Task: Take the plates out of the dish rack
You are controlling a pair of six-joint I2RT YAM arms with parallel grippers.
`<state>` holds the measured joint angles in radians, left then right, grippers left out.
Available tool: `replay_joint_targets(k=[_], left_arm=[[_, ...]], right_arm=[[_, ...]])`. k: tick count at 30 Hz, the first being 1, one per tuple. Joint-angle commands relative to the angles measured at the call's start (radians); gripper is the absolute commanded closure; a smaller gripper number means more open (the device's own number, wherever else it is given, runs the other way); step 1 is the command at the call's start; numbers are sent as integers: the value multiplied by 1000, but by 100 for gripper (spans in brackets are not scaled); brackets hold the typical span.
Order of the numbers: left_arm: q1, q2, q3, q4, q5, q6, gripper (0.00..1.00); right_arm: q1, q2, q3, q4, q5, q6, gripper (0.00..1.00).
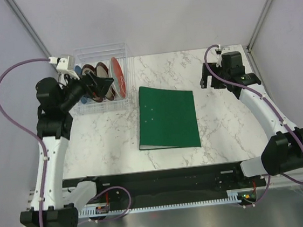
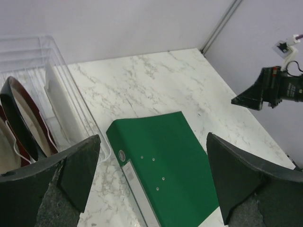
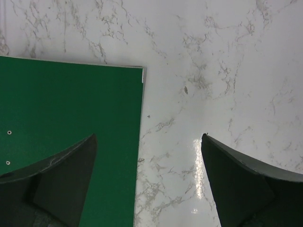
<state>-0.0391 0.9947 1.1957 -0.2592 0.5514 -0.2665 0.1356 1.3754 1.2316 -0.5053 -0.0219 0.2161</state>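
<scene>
The clear dish rack [image 1: 125, 51] stands at the table's back left with the plates upright in its slots: a red plate [image 1: 116, 71], two brown-rimmed plates [image 1: 102, 69], and a bit of a light blue one [image 1: 84, 99] under the arm. My left gripper [image 1: 104, 86] hovers open over the rack's front part, touching nothing. In the left wrist view my left gripper [image 2: 154, 175] frames the table, with a brown-rimmed plate [image 2: 21, 116] and the rack wall [image 2: 64, 101] at the left. My right gripper [image 1: 211, 80] [image 3: 149, 179] hangs open and empty above the back right of the table.
A green binder [image 1: 167, 116] [image 2: 168, 163] [image 3: 71, 109] lies flat in the middle of the marble table [image 1: 223, 122], just right of the rack. The right arm's gripper [image 2: 265, 92] shows at the far right of the left wrist view. Grey walls close in the back and sides.
</scene>
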Motion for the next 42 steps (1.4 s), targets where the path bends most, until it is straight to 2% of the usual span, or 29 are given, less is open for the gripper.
replay_joint_targets(k=[1,7,11,17,20,22,30,36,39,42], left_arm=[[-5,116,105,-29,-68,-76,0],[-24,326,284,-63,-140,-151,0],[-24,485,456,-80,-6,-125,0],[-28,708,625,-86,8,-184,0],[-47,766,656,-123,-74,-166,3],[-73,782,653,-138,-188,-119,7],[-159,791,565,-153,-514,-11,9],[-214,763,473,-153,-767,4,9],[-242,751,446,-140,-858,15,8],[-263,717,423,-103,-887,21,8]], right_arm=[[4,34,80,-64,16,-15,2],[6,54,112,-68,103,-6,2],[5,63,114,-68,117,-9,2],[4,57,97,-56,129,-6,2],[4,62,80,-44,143,-7,2],[4,77,75,-39,151,-11,2],[5,143,72,-36,128,-9,2],[4,178,62,-32,111,-6,2],[5,182,52,-26,103,-3,2],[6,182,40,-16,97,-3,2]])
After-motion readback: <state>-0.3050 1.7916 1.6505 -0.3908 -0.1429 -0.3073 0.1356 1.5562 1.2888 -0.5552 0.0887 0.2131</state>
